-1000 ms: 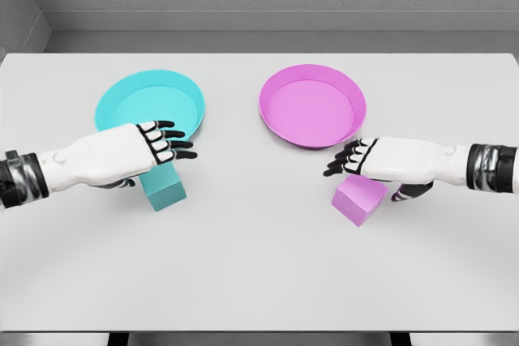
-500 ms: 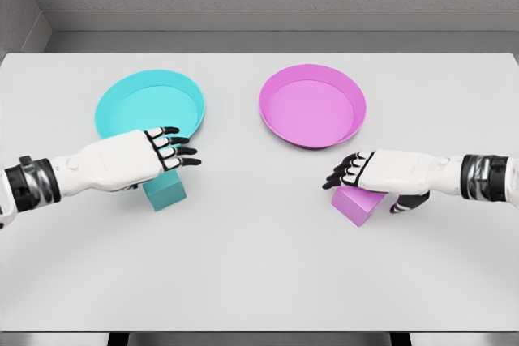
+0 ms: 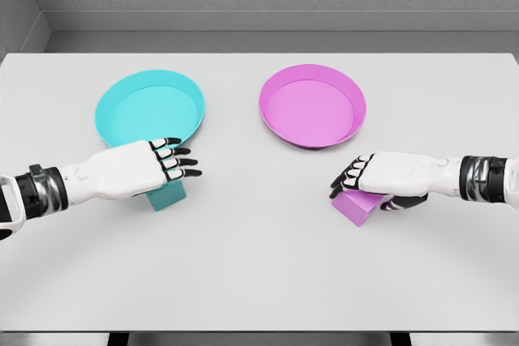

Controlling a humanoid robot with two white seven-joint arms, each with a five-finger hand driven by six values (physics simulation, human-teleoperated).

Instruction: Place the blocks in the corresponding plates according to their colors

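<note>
While both blocks sit on the table (image 3: 259, 281), nothing placed yet: two pick-ups and two drops left.

Nearest the front edge: pink block (image 3: 355, 206), right of centre, mostly under right hand (image 3: 381, 177). Fingers (image 3: 347, 179) curled down over its top, thumb tucked at the right side; looks like a closing grasp, firm contact not confirmed. Roughly cubic, no real long axis; turned so a corner points at the front edge.

Level with it, left of centre: teal block (image 3: 168, 195), half hidden under left hand (image 3: 130, 171). Fingers (image 3: 174, 161) stretched flat and slightly apart over the top, not visibly pinching. Also cubic, faces turned noticeably from table edges.

Toward the back edge: teal plate (image 3: 109, 103) just behind teal block, pink plate (image 3: 357, 95) behind pink block. Neither holding a block.
</note>
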